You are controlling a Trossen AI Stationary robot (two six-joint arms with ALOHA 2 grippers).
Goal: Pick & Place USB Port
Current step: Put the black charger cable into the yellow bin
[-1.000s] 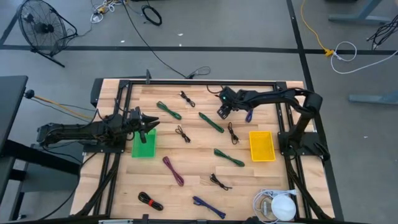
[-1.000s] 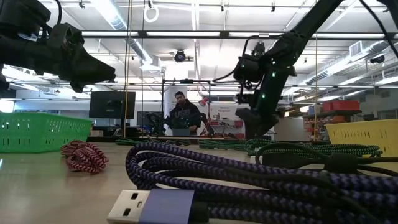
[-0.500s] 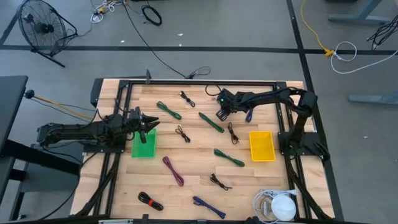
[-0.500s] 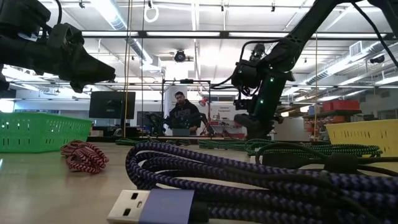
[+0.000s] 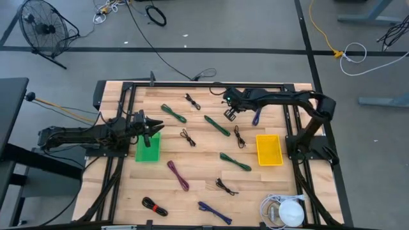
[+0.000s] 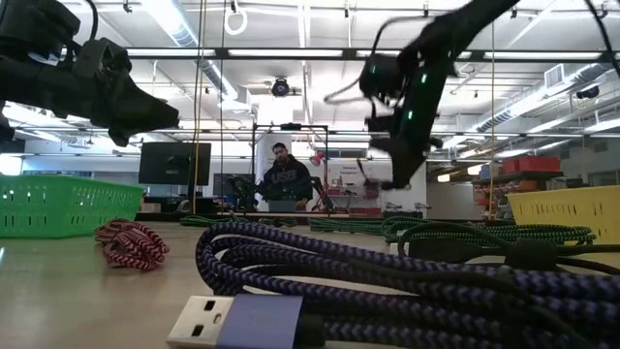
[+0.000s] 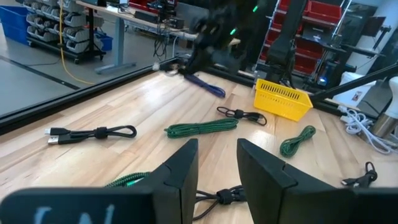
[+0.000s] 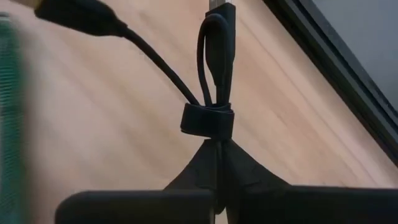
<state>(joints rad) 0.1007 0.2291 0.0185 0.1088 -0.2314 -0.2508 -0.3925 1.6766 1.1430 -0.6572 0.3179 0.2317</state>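
- Wooden table (image 5: 192, 191), black frame, workshop floor around it; a person (image 6: 286, 179) sits in the room behind (low view).
- Left gripper (image 5: 155, 125): over the green bin (image 5: 147, 149) at the table's left side, fingers (image 7: 180, 174) apart, nothing between them.
- Green cables: one (image 5: 173, 114) near the far edge, one (image 5: 216, 125) mid-table, one (image 5: 235, 161) nearer the front.
- Maroon cable (image 5: 178, 175) and blue cable (image 5: 213, 212) toward the front; black bundles (image 5: 188, 137) scattered between.
- Right gripper (image 5: 229, 114): raised above the far middle of the table, fingers together on a black USB cable (image 8: 214, 68) (bundled with a strap, hanging clear of the wood).
- Yellow bin (image 5: 268, 149): right side, well apart from the held cable.
- White cable coil (image 5: 284, 211): front right corner.
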